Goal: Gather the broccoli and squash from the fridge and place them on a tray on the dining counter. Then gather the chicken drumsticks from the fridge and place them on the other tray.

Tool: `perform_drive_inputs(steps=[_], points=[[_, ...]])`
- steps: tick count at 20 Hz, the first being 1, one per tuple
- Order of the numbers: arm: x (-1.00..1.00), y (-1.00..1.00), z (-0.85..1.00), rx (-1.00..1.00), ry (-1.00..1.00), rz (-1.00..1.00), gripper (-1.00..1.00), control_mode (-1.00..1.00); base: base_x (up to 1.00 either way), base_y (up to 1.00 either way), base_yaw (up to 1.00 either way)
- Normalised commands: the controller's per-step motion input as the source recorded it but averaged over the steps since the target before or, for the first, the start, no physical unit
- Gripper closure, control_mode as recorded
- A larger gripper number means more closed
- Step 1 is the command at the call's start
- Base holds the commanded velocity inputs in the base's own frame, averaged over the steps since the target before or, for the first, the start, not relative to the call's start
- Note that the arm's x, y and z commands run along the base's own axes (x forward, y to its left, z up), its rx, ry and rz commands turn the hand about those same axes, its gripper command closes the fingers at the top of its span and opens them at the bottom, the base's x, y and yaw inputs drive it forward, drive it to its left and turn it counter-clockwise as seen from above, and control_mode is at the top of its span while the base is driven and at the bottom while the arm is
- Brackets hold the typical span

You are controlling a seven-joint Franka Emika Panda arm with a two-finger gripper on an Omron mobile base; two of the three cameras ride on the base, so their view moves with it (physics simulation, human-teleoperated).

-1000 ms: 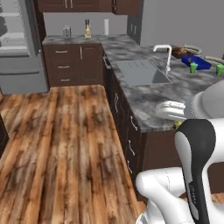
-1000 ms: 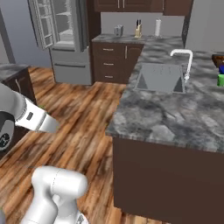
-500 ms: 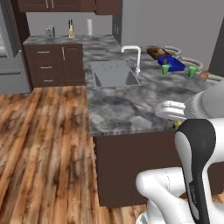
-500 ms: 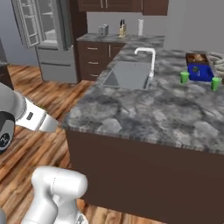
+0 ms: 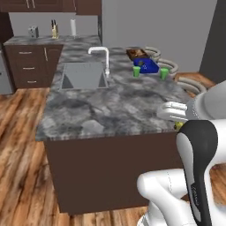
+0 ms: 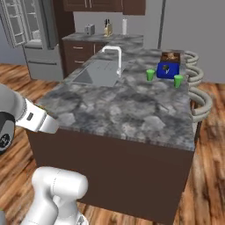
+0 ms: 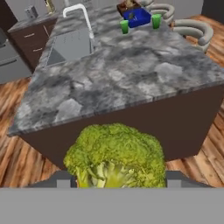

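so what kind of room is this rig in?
A simulated home kitchen, by the look of it: a stone dining counter with a sink and faucet, dark cabinets behind, and a grey fridge on wood flooring.

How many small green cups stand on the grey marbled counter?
2: one small green cup left of the bright blue tray, the other green cup right of it, nearer the counter's edge. None seems hidden.
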Motion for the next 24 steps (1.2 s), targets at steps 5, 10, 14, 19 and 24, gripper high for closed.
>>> perform_drive_inputs(steps=[5,10,14,19,24], points=[[0.00,0.00,0.00,0.00,0.00,0.00,1.00,1.00,0.17,-1.00,0.04],[0.00,0.00,0.00,0.00,0.00,0.00,1.00,1.00,0.29,-1.00,0.05],[0.00,0.00,0.00,0.00,0.00,0.00,1.00,1.00,0.36,-1.00,0.07],[0.00,0.00,0.00,0.00,0.00,0.00,1.00,1.00,0.43,-1.00,0.10],[0.00,0.00,0.00,0.00,0.00,0.00,1.00,1.00,0.57,-0.91,0.14]])
